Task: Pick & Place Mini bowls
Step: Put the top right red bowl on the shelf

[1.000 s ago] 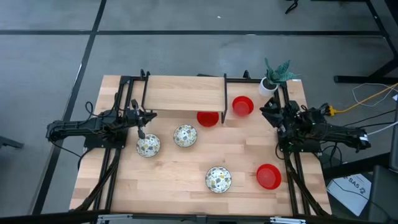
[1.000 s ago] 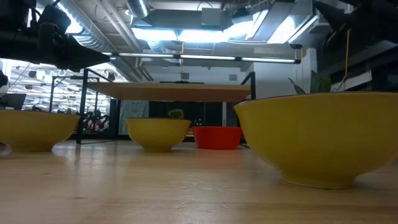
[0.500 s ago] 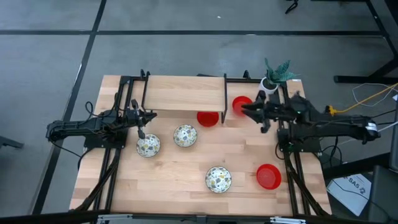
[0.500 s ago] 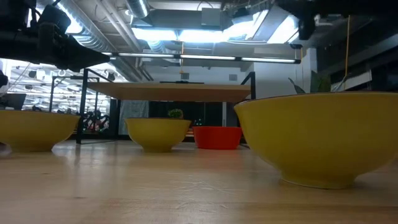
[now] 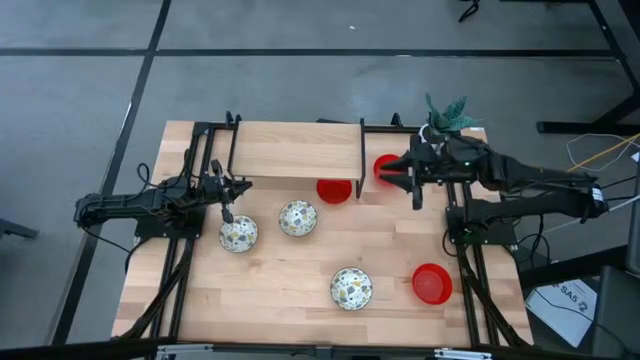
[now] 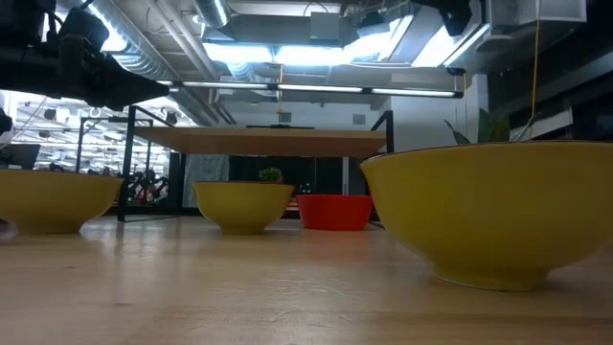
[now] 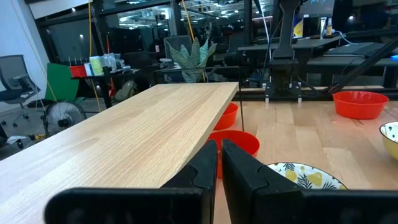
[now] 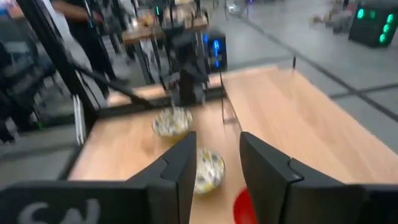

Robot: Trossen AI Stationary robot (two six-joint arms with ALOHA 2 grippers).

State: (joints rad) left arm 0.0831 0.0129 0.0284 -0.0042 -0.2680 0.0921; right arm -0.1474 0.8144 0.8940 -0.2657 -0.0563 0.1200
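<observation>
Hovering right end effector (image 5: 402,177), fingers parted, over a red mini bowl (image 5: 385,168).
Bowl only partly hidden beneath it; left end effector (image 5: 228,205) clenched, empty.

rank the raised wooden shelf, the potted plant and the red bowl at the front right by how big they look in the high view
1. raised wooden shelf, clearly largest.
2. red bowl at the front right.
3. potted plant, though the right arm covers its pot, so its place against the bowl is unsure.
</observation>
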